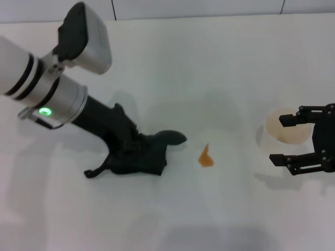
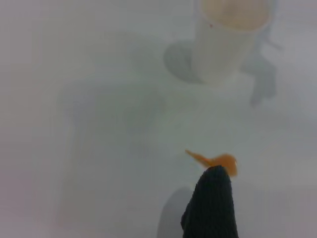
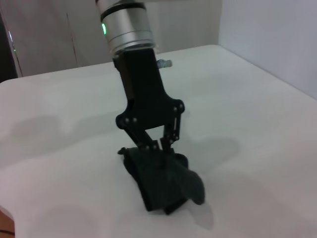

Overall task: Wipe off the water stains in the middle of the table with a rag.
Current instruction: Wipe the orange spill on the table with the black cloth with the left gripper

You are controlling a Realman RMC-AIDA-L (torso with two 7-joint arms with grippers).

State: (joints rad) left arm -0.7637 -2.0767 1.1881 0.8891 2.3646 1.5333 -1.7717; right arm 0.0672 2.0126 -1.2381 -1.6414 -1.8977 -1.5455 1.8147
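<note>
The water stains (image 1: pixel 205 157) are one small orange blot with a pointed tip near the middle of the white table (image 1: pixel 209 63). The dark rag (image 1: pixel 154 157) hangs over the table just left of the blot, its tail pointing at it. My left gripper (image 1: pixel 137 154) is shut on the rag and holds it up. In the left wrist view the rag's tip (image 2: pixel 210 203) reaches the edge of the blot (image 2: pixel 220 160). The right wrist view shows the left gripper (image 3: pixel 158 148) clamped on the rag (image 3: pixel 166 183). My right gripper (image 1: pixel 282 140) is open at the right edge.
A translucent whitish plastic cup (image 1: pixel 285 128) stands at the right, next to my right gripper's fingers; it also shows in the left wrist view (image 2: pixel 233 34). A wall runs along the table's far edge.
</note>
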